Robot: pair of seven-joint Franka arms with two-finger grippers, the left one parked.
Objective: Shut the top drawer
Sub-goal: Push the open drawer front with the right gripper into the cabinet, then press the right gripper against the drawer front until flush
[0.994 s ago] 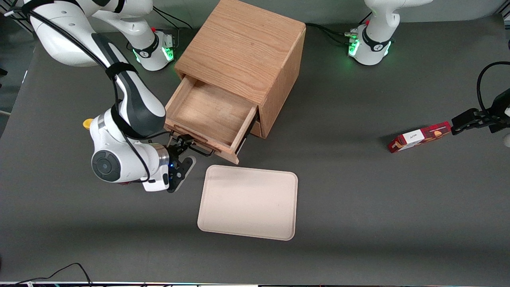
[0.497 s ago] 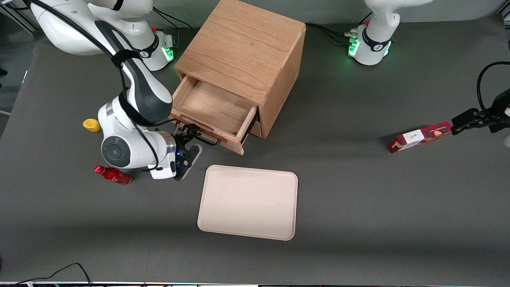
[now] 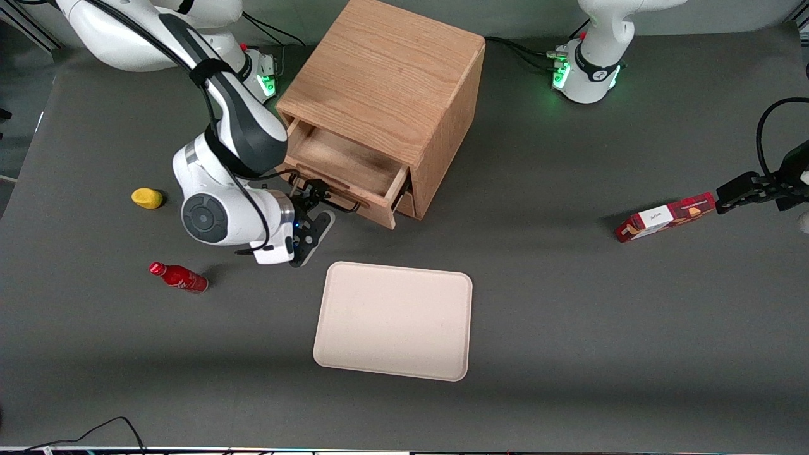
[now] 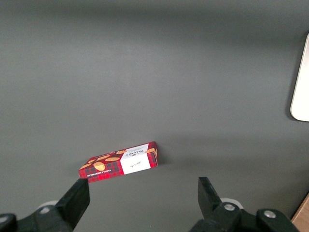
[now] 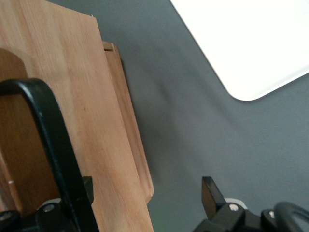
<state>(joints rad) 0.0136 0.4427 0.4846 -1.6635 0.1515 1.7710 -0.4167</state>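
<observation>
The top drawer of the oak cabinet stands partly pulled out, with a strip of its tray floor showing. Its black wire handle is on the front panel, facing the front camera. My gripper is right in front of that panel at the handle, fingers open and spread. In the right wrist view the drawer front and the handle fill the space by one finger, and the gripper holds nothing.
A beige tray lies flat on the table, nearer the front camera than the cabinet. A red bottle and a yellow object lie toward the working arm's end. A red box lies toward the parked arm's end.
The drawer has slid well into the cabinet, with my gripper moving with its front. The arm no longer covers the red bottle.
</observation>
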